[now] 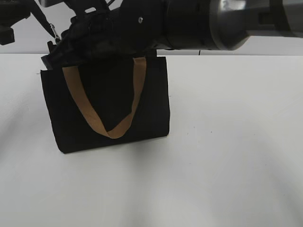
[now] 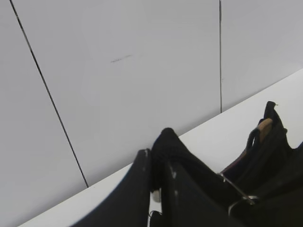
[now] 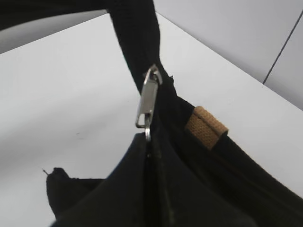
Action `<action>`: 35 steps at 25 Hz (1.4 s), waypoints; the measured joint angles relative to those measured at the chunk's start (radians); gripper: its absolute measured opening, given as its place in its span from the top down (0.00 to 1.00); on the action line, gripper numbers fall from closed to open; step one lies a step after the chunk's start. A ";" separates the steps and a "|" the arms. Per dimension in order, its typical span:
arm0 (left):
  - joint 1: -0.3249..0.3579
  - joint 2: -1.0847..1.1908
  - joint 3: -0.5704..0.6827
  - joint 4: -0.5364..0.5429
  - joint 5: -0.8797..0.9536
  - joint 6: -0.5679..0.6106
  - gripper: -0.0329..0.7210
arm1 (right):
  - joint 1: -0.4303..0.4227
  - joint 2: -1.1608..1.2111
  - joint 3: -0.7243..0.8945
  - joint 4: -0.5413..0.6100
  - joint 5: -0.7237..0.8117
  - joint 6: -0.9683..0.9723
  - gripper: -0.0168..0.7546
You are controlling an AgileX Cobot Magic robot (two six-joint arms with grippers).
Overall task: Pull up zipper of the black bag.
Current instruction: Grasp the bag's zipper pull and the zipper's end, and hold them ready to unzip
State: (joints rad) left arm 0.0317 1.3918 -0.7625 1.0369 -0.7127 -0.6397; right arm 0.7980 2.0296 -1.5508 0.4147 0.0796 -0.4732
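Both hands sit closed above the boxy black fabric bag (image 1: 109, 106): the right hand (image 3: 147, 142) pinches the small silver zipper tab (image 3: 147, 101), the left hand (image 2: 156, 196) clamps black fabric. A skewed pull could slip the tab free or drag the bag along the white worktop (image 1: 227, 142).

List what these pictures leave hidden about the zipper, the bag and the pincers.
- Exterior view: the black bag top edge, covered by the arms.
- Right wrist view: the zipper shows, but how far the track is closed is hidden by the right pincer.
- Left wrist view: what the left pincer clamps; blurred, cut off below.
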 joint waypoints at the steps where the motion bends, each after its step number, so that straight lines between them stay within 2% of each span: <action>1: 0.000 0.000 0.000 0.000 0.000 0.000 0.94 | 0.000 0.000 0.000 0.000 0.000 0.000 0.97; 5: 0.000 0.000 0.000 -0.001 -0.001 0.000 0.94 | 0.001 0.000 0.000 0.000 0.002 0.000 0.90; 9: 0.000 0.000 0.000 -0.002 -0.003 0.000 0.94 | 0.001 0.000 0.000 0.000 0.004 0.000 0.89; 11: 0.000 0.000 0.000 -0.002 -0.003 0.000 0.94 | 0.001 0.000 0.000 0.000 0.004 0.000 0.90; 15: 0.000 0.000 0.000 -0.002 -0.003 0.000 0.94 | 0.001 -0.001 0.000 0.000 0.004 0.000 1.00; 22: 0.000 0.000 0.000 -0.003 0.010 0.000 0.94 | 0.001 -0.031 0.000 0.000 0.062 0.000 1.00; 35: 0.000 0.000 0.000 -0.003 0.012 0.000 0.94 | 0.001 -0.034 0.000 0.000 0.078 0.001 1.00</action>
State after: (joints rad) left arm 0.0317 1.3918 -0.7625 1.0339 -0.7003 -0.6397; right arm 0.7989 1.9961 -1.5508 0.4147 0.1571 -0.4724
